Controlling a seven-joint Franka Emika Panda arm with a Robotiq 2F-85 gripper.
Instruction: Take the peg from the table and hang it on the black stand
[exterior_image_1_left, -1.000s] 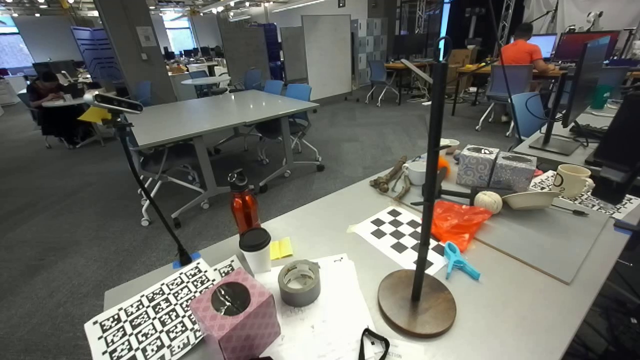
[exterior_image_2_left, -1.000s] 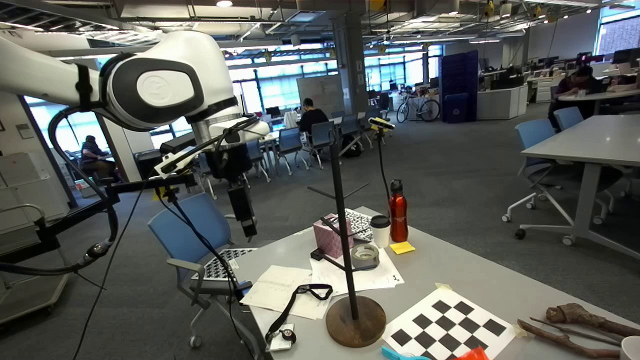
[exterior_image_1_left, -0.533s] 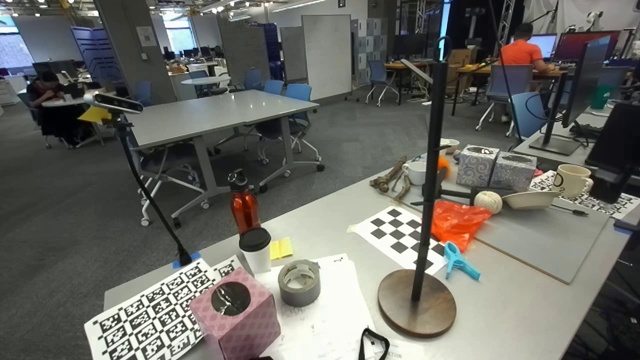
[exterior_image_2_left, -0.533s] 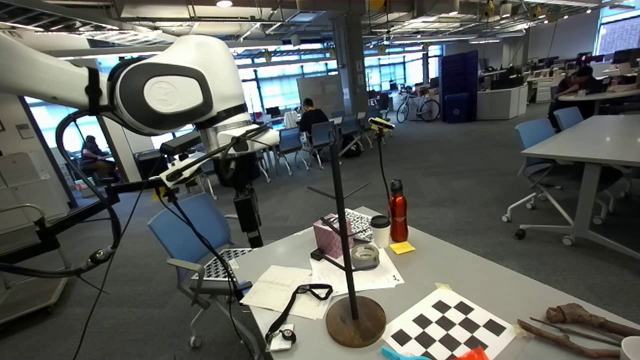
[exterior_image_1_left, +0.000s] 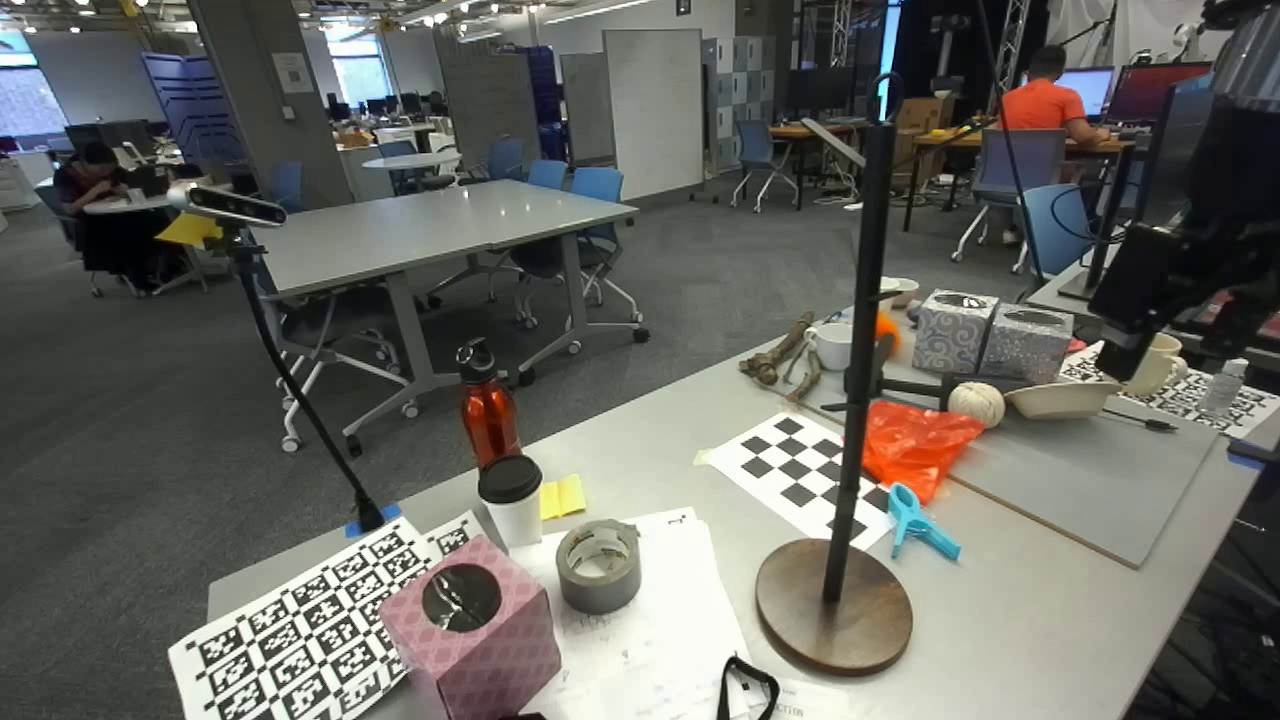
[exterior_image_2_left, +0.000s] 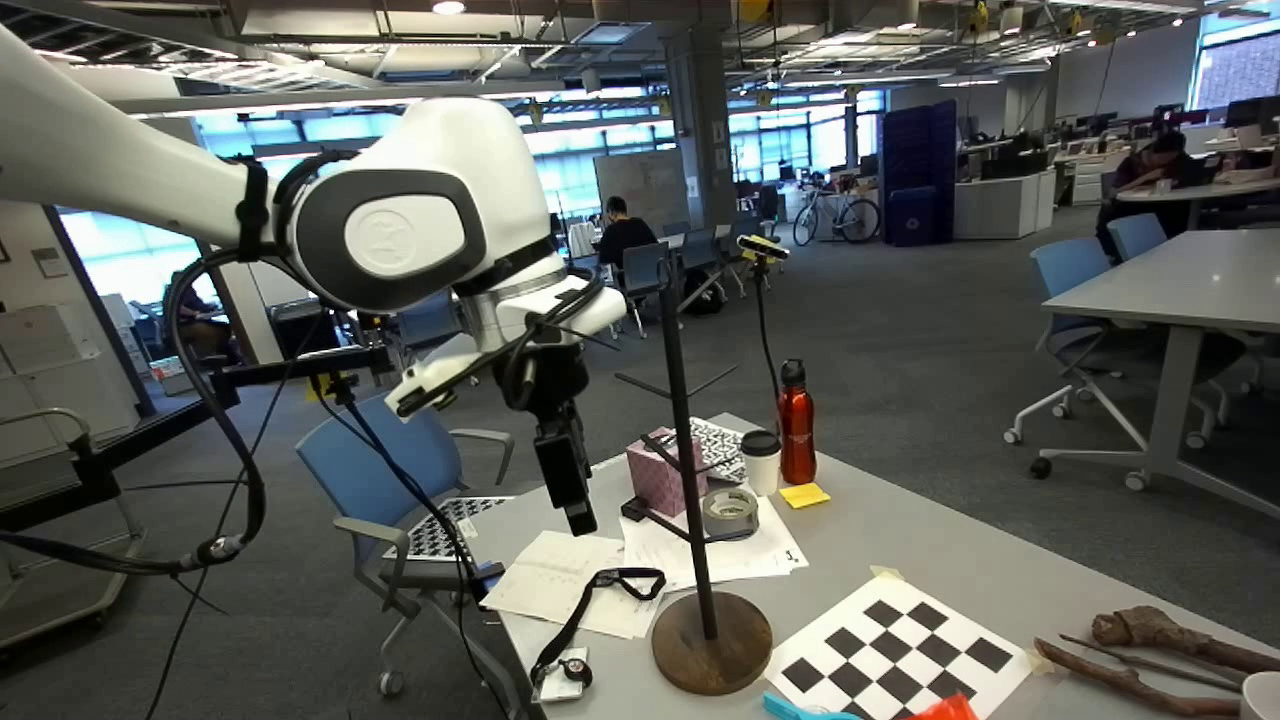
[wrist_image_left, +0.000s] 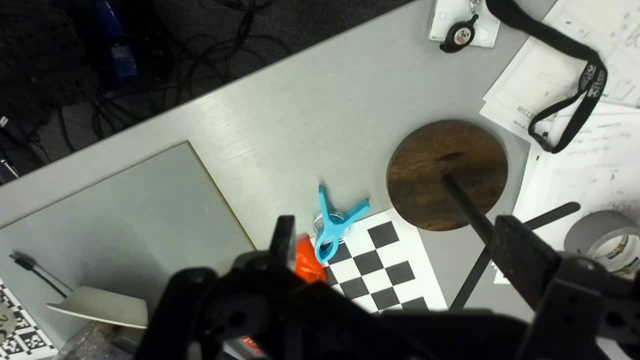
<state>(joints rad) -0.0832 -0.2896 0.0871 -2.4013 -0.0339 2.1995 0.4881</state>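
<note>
The teal-blue peg lies on the pale-grey table, partly over the edge of a checkerboard sheet. It also shows in the wrist view, and only its end shows at the bottom of an exterior view. The black stand stands upright beside the peg, with thin side branches and a round brown base. My gripper is open and empty above the table. In the wrist view the peg and stand base lie between and beyond its fingers. In an exterior view the gripper hangs beside the stand.
An orange plastic bag touches the peg's area. A grey board, a bowl and sticks lie beyond. A tape roll, a pink tissue box and a lanyard are near the stand.
My gripper has moved down and closer to the stand: rightward in an exterior view, and in from the right edge in an exterior view. The peg and the stand have not moved.
</note>
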